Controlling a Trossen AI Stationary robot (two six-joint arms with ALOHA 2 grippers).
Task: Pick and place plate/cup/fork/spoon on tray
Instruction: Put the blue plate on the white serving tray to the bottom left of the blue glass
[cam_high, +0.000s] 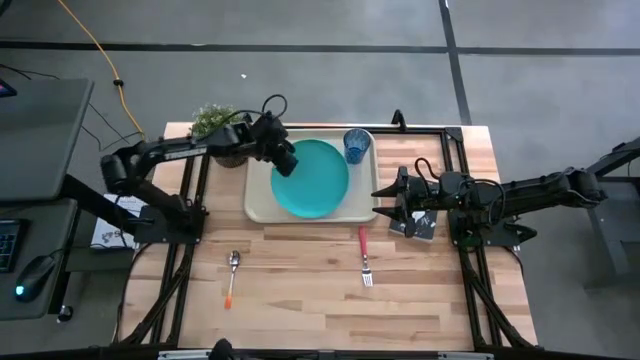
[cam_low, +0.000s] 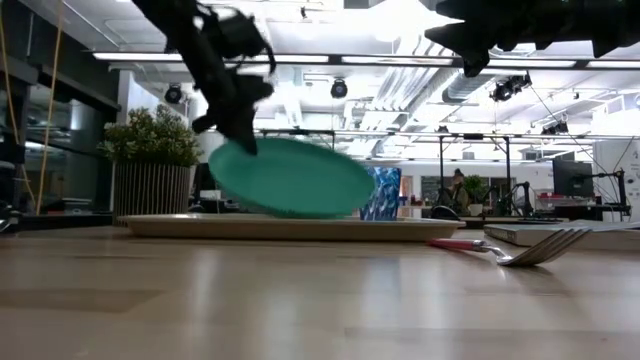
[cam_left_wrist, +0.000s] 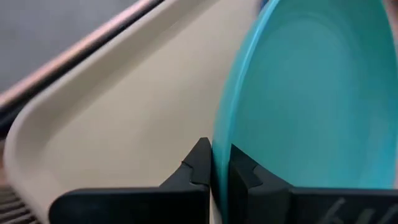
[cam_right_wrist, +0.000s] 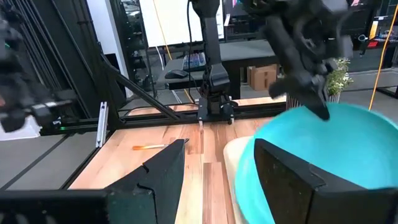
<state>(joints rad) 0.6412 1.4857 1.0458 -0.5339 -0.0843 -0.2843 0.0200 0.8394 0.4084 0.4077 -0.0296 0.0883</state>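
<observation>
Left hand (cam_left_wrist: 214, 171) pinching turquoise plate (cam_high: 310, 178) rim, tilted above cream tray (cam_low: 290, 228) in low view, flat-looking from overhead; right hand (cam_high: 381, 203) spread just beside tray.

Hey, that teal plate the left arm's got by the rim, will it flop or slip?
Probably stiff: the plate keeps its shape though tilted, pinched at one edge by the left gripper. Its smooth glossy rim might slip. It seems light, carried from one side above the tray.

plate (cam_high: 312, 180) and cup (cam_high: 357, 146) over tray (cam_high: 262, 205), fork (cam_high: 365, 256) in front
</observation>
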